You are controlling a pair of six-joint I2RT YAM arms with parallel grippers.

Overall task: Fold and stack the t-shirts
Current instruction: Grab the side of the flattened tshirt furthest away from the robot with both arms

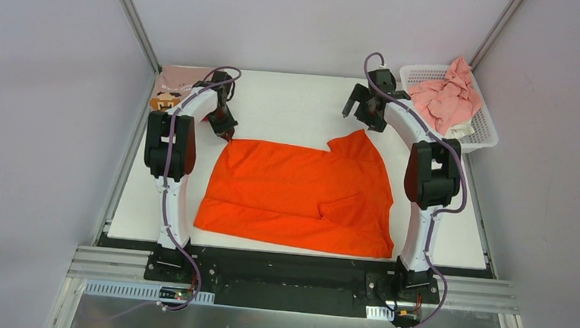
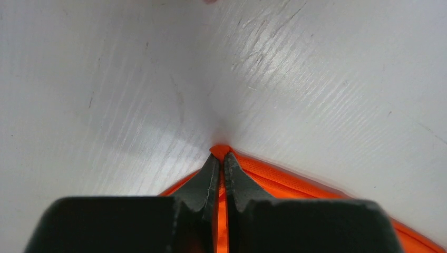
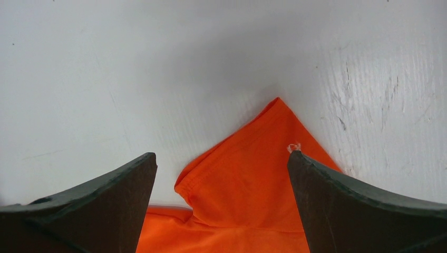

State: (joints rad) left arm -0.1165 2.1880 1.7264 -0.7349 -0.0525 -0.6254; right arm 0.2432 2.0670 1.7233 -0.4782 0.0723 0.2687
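A bright orange t-shirt (image 1: 300,195) lies spread on the white table (image 1: 291,103). My left gripper (image 1: 228,136) is shut on its far left corner; in the left wrist view the orange cloth (image 2: 295,179) is pinched between the closed fingers (image 2: 208,182). My right gripper (image 1: 366,112) hangs open just beyond the shirt's pointed far right corner (image 3: 263,163), which lies between the wide-apart fingers (image 3: 337,195) untouched. A dusty-pink t-shirt with a pixel face (image 1: 174,88) lies folded at the far left. Light pink t-shirts (image 1: 447,97) are bunched in the basket.
A white lattice basket (image 1: 486,134) stands at the far right corner of the table. Grey walls with metal posts close in the left, right and back sides. The black arm rail (image 1: 288,274) runs along the near edge.
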